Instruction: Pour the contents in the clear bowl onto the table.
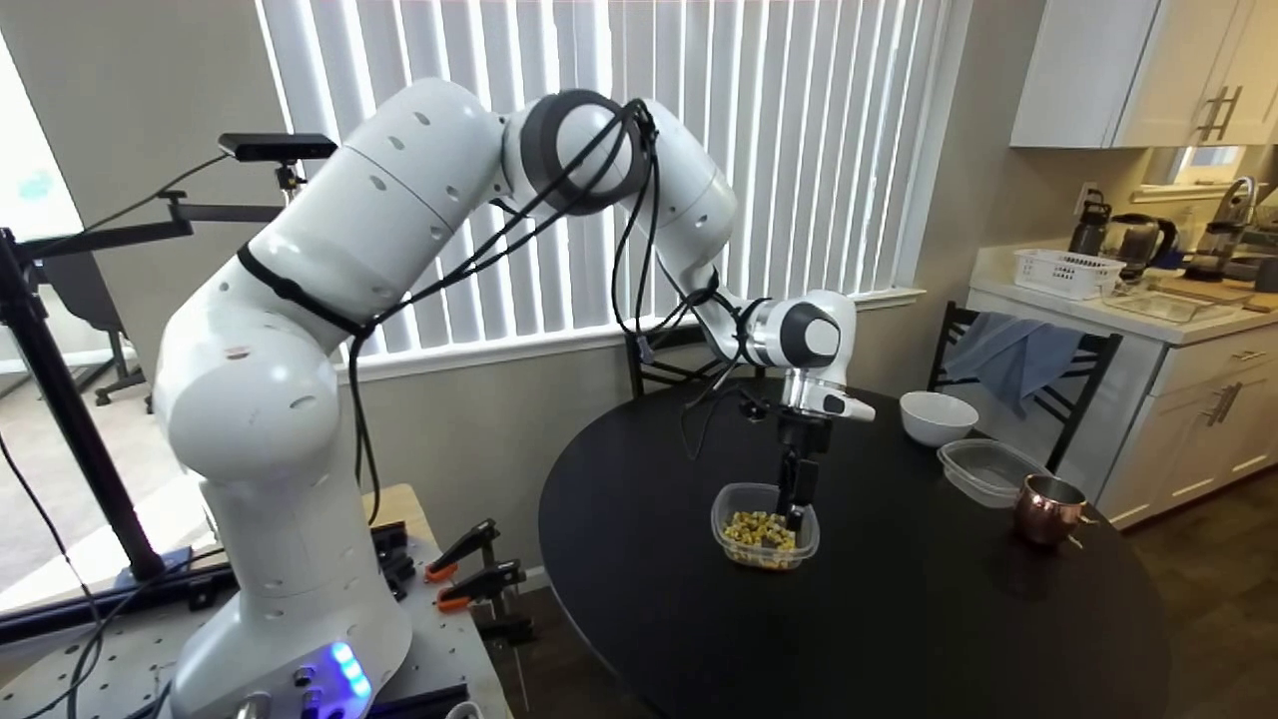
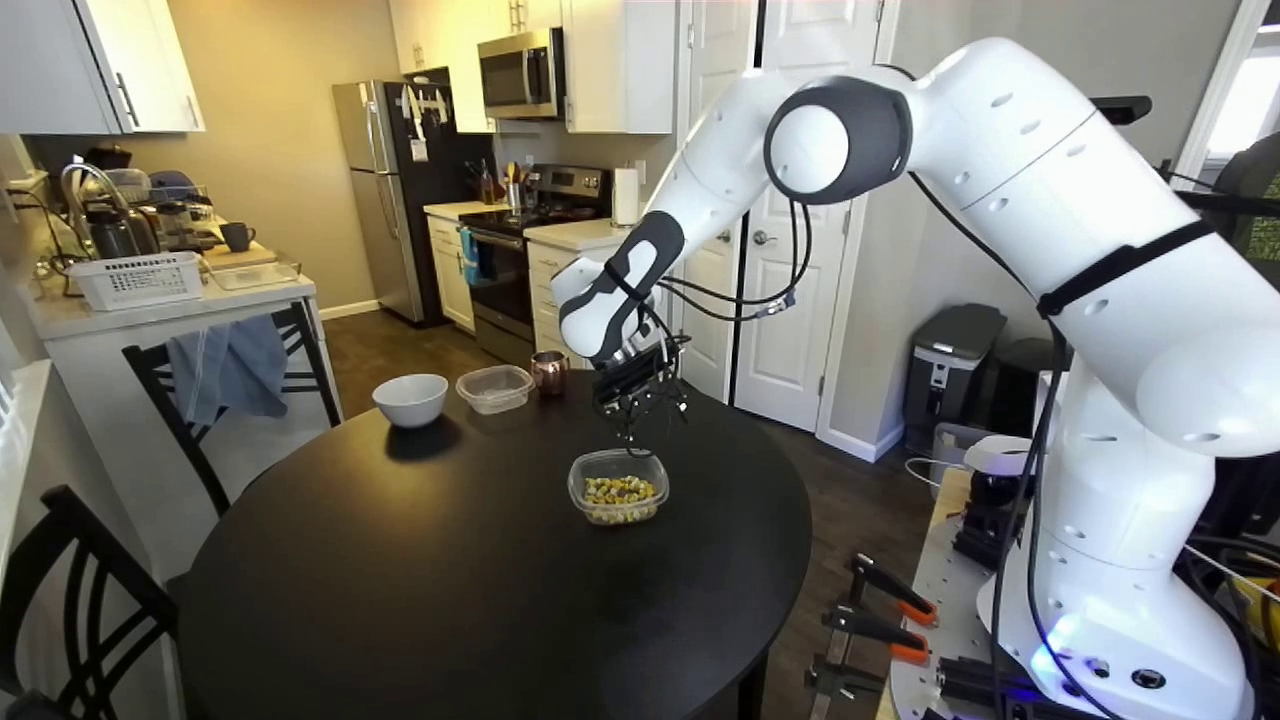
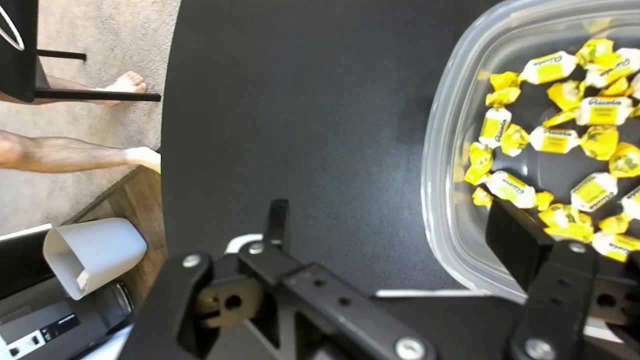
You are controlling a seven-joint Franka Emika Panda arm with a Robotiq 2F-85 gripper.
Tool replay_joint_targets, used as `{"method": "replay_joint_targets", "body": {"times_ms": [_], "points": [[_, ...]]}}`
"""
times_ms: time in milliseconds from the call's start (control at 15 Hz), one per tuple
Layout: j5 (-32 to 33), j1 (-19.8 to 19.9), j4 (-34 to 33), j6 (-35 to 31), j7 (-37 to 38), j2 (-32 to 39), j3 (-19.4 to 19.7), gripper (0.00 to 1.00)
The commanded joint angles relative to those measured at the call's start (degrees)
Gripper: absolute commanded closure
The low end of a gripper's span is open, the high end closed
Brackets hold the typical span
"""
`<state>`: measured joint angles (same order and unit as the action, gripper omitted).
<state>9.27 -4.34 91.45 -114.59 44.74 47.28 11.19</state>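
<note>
The clear bowl [image 1: 745, 496] stands upright on the round black table [image 1: 639, 499]; it also shows in an exterior view [image 2: 612, 463] and at the right of the wrist view [image 3: 434, 165]. Its contents [image 3: 554, 140] are yellow-and-white wrapped candies, spread over its bottom; they also show in both exterior views [image 1: 759, 529] [image 2: 618, 490]. My gripper [image 3: 395, 225] is open and points down at the bowl's edge, also in both exterior views [image 1: 796, 504] [image 2: 632, 425]. One finger is over the bowl's inside, the other outside over the table. Whether either touches the wall I cannot tell.
A white bowl [image 1: 937, 419], an empty clear container [image 1: 988, 471] and a copper mug [image 1: 1046, 511] stand along the table's far edge. Chairs [image 2: 90, 590] stand at the table. A person's legs [image 3: 65, 152] show beyond the table's edge in the wrist view.
</note>
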Motion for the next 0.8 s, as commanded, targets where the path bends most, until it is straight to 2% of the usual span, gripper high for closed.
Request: {"method": "replay_joint_targets", "body": {"times_ms": [0,400,533,733], "points": [[-0.22,0.26,-8.52,3.48,1.08,5.74,0.65,0.00],[4.65,-0.99,-17.35,0.68,3.92,15.79,4.81,0.00],[5.84,-1.22,-18.49,-2.05,5.15,17.71,5.64,0.00],[6.99,-2.04,-15.72,-5.12,4.08,16.42,5.63,0.00]]}}
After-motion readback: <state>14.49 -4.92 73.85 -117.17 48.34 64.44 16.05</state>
